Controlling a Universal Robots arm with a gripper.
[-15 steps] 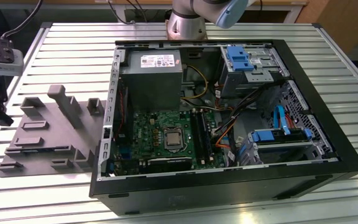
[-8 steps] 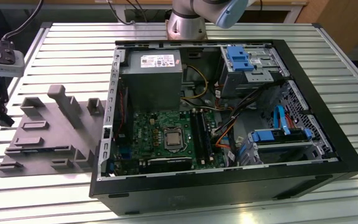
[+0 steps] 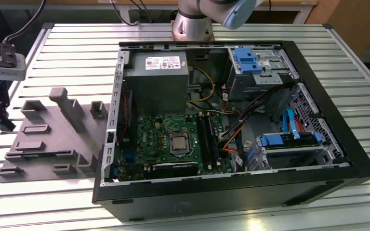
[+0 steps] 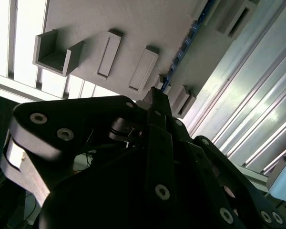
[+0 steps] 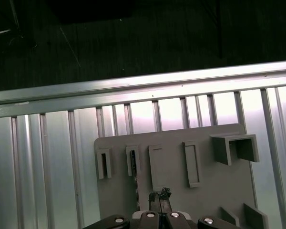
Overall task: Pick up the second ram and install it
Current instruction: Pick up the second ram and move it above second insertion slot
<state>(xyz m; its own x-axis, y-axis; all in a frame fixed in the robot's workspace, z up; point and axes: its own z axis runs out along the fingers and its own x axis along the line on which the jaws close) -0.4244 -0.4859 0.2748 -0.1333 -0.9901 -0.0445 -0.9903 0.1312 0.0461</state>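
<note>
Claw (image 5: 160, 193) position: over the grey holder plate (image 5: 209, 191), tips drawn together with no gap showing and nothing clamped between them. The second ram (image 5: 136, 191) stands on edge in its holder block (image 5: 132, 161), just beside the tips and, as far as the first wrist view shows, apart from them. The neighbouring block (image 5: 103, 163) holds nothing. Task status, judged from this layout: the pick-up is not yet made, so both the lift and the installation are outstanding. The plate lies on the slatted metal table (image 3: 75, 38) at the exterior view's left, beside the open computer case (image 3: 339, 159), which occupies the centre and the exterior view's right. Inside the case, the green motherboard (image 3: 150, 139) sits in the lower middle, with the long black memory slots (image 3: 209, 137) next to the processor socket; whether any slot is already filled cannot be told. Markings: a white label (image 3: 162, 62) is fixed to the power supply in the upper middle of the exterior view, its print too small to read. No other writing is legible.
</note>
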